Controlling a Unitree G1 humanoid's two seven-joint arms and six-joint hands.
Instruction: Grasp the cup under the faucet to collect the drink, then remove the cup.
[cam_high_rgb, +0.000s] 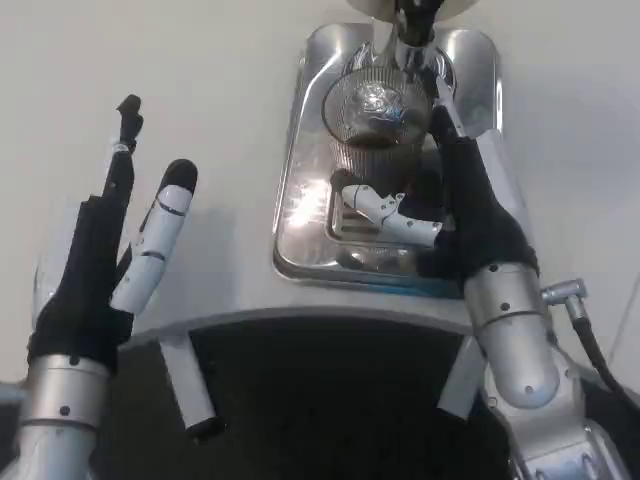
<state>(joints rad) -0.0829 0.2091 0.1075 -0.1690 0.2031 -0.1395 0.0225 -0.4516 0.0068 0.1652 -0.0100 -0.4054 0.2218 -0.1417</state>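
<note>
Left hand (120, 250) waits, fingers spread and empty. Right hand (440, 215) starts closing around the ribbed cup (375, 125) on the steel tray (300, 190) beneath the faucet (412, 30), collecting dark drink; next, probably a level withdrawal.

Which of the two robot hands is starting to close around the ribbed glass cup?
The right hand is starting to close around the ribbed glass cup on the shiny metal tray; the left hand is open above the white table.
</note>
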